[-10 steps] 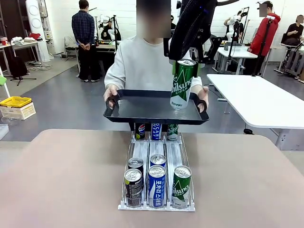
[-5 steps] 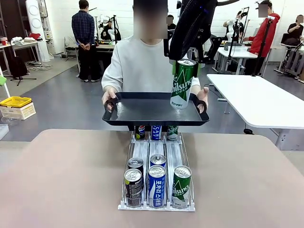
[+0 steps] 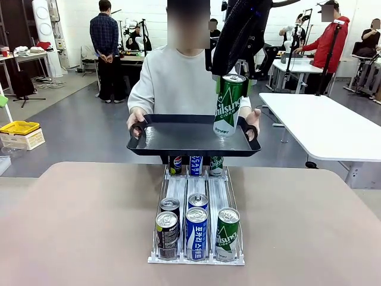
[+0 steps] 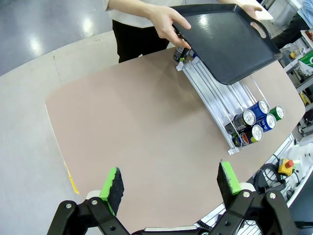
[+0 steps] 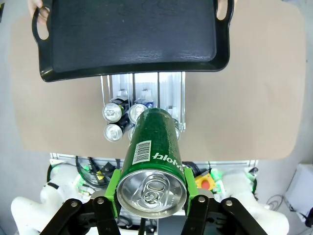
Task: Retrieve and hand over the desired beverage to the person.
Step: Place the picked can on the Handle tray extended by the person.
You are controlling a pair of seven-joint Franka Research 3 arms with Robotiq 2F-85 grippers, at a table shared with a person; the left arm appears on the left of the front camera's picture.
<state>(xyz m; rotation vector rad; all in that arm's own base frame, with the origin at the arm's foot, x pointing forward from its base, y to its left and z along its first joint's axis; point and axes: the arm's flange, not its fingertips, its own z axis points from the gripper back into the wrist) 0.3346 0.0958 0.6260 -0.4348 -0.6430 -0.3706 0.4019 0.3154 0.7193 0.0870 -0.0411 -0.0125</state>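
A green Chilsung cider can (image 3: pixel 228 107) hangs nearly upright in the front view, level with the right part of a black tray (image 3: pixel 178 136). My right gripper (image 3: pixel 230 86) is shut on the can's top. The person (image 3: pixel 178 83) in a grey sweatshirt holds the tray by both handles just beyond the table's far edge. Seen from the right wrist, the gripper (image 5: pixel 151 193) clasps the can (image 5: pixel 154 147) between green pads, with the tray (image 5: pixel 127 39) farther off. My left gripper (image 4: pixel 169 180) is open and holds nothing, high above the table's left side.
A clear can rack (image 3: pixel 196 190) lies in the middle of the brown table (image 3: pixel 77 226), with black (image 3: pixel 168 229), blue (image 3: pixel 196 232) and green (image 3: pixel 227 232) cans at its near end. A white table (image 3: pixel 321 125) stands at the right.
The person has shifted the tray very slightly to the left. My right gripper and the can have stayed in place.
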